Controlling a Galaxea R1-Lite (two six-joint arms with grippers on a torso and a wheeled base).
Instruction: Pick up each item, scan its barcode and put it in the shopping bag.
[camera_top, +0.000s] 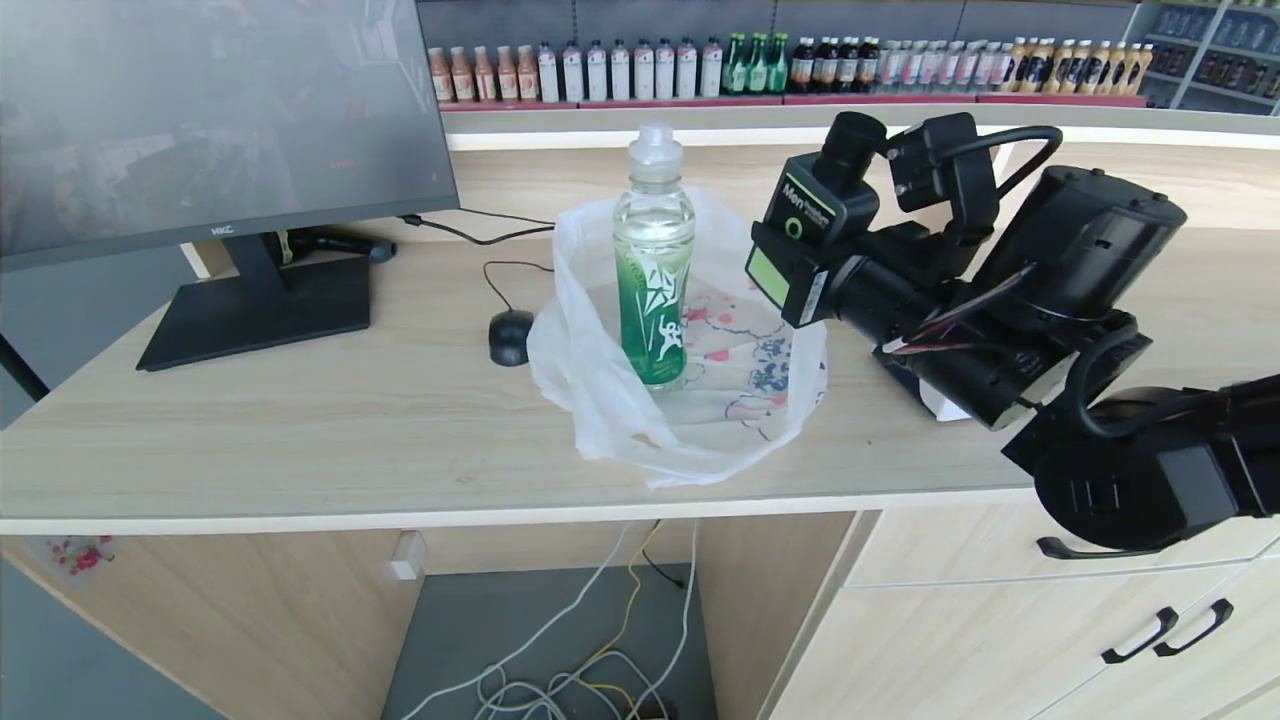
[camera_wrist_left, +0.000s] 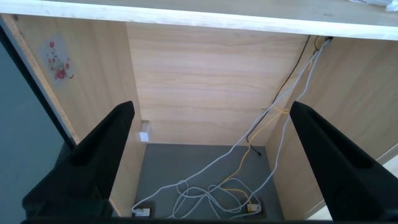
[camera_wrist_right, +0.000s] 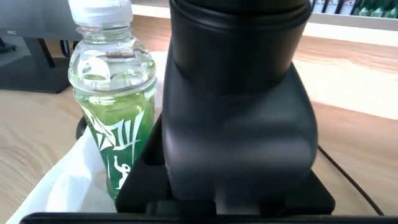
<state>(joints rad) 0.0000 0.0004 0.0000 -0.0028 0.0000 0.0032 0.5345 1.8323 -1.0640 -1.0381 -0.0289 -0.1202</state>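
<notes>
Right gripper (camera_top: 835, 285) is clamped on a black bottle (camera_top: 815, 215), cap up and tilted, held in the air just beside the right rim of the white plastic bag (camera_top: 600, 390). In the right wrist view the black bottle (camera_wrist_right: 239, 106) hides the fingers, so grip depth cannot be told. Left gripper (camera_wrist_left: 211, 109) hangs below the counter edge with fingers spread and nothing between them, cables (camera_wrist_left: 205, 186) on the floor beyond.

A green drink bottle (camera_top: 655, 270) stands upright inside the bag, near its middle. The bag walls are slumped low and the bag sits close to the front edge of the counter (camera_top: 300, 430).

Risks, as judged:
- A sideways entry could let the black bottle clip the tall drink bottle and topple it, since it stands free.
- Thin film could snag on the gripper and drag the bag along.
- A release over the slumped rim, not the middle, could let the black bottle roll out toward the counter edge.
- A smooth bottle held tilted may slip if the grip is shallow.
</notes>
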